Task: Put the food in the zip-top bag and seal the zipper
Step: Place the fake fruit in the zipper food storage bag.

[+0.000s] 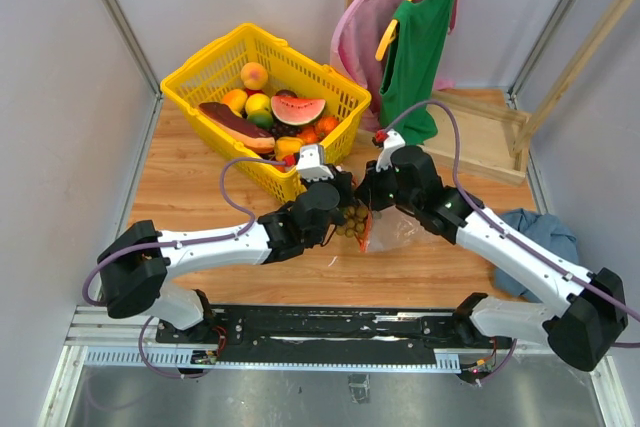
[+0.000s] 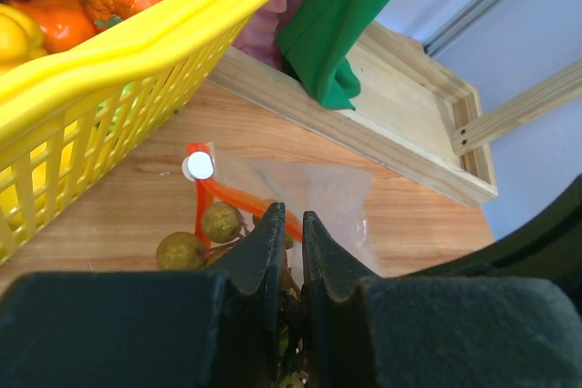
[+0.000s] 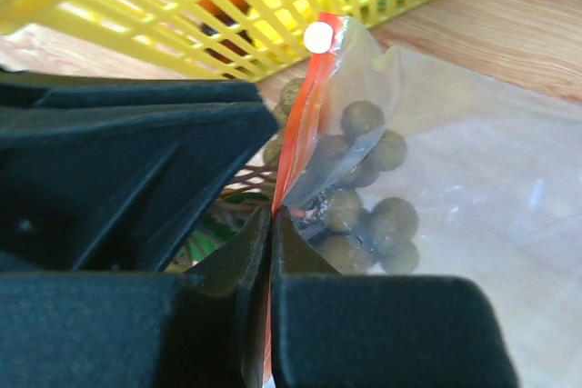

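The clear zip-top bag (image 1: 398, 232) is held up over the wooden table between my grippers, its mouth facing left. My right gripper (image 1: 366, 197) is shut on the orange-red zipper strip (image 3: 300, 124) and holds the mouth edge up; the white label (image 3: 318, 36) sits at the strip's end. The olive-brown grape bunch (image 1: 352, 221) lies partly inside the mouth, and several grapes (image 3: 393, 221) show through the plastic. My left gripper (image 2: 291, 215) is shut on the bunch's stem, with grapes (image 2: 222, 222) just left of its fingers beside the strip (image 2: 244, 195). The left gripper (image 1: 342, 203) nearly touches the right one.
A yellow mesh basket (image 1: 200, 72) full of toy fruit stands right behind the bag, its wall (image 2: 136, 52) close to my left gripper. A wooden rack base (image 1: 480, 137) with green and pink clothes (image 1: 415, 37) stands at back right. A blue cloth (image 1: 540, 232) lies at right.
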{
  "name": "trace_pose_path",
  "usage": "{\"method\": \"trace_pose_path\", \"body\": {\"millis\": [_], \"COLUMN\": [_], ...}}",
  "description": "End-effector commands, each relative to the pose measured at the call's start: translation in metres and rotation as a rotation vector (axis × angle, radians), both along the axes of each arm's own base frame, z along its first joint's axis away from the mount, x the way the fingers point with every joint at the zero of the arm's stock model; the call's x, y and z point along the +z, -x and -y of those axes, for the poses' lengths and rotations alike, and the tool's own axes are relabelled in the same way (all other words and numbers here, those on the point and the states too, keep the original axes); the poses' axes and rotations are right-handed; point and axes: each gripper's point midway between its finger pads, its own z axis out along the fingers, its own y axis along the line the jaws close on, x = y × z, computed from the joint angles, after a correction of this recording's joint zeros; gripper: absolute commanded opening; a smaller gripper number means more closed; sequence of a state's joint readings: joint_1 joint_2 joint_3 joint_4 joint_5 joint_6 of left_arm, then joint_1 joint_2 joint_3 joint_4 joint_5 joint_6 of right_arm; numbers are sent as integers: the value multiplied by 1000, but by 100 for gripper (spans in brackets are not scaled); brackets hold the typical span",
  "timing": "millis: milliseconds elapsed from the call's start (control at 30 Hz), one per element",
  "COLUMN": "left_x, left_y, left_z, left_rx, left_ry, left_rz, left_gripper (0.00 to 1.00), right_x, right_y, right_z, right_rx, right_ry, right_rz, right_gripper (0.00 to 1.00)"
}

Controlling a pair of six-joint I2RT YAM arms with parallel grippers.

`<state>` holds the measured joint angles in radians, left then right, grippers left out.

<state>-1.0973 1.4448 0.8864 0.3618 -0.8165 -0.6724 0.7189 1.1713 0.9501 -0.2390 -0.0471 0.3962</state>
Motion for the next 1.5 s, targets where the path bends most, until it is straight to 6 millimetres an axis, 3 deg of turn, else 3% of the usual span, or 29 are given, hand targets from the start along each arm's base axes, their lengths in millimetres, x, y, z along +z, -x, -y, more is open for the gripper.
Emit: {"method": "trace_pose_path", "body": {"millis": [0,167,333,733,867,1200,1467], "left_x": [19,15,11,17,21,37,35], "left_y": [0,-2,-2,8,10,16,15], "left_z": [5,0,-7,14,15,5,-1], "left_rx": [-7,20,55,-81,-106,-113,-89], "left_ry": [75,59,76,120,107,127,120], "left_rz": [50,48,34,53,70,91,71], "left_gripper": [0,0,0,19,31,35,37], "right_x": [34,48,65,66,65,63,70], "right_y": [9,23,26,22,20,17,15], "right_z": [-22,-32,-27,-6,1,10,13], "right_rx": [96,156,146,48,22,2,17], "right_ry": [-198,-325,-388,-441,-454,-516,-635], "right_rz": [63,73,143,218,222,223,186], "right_gripper": [1,1,1,1,1,1,1]}}
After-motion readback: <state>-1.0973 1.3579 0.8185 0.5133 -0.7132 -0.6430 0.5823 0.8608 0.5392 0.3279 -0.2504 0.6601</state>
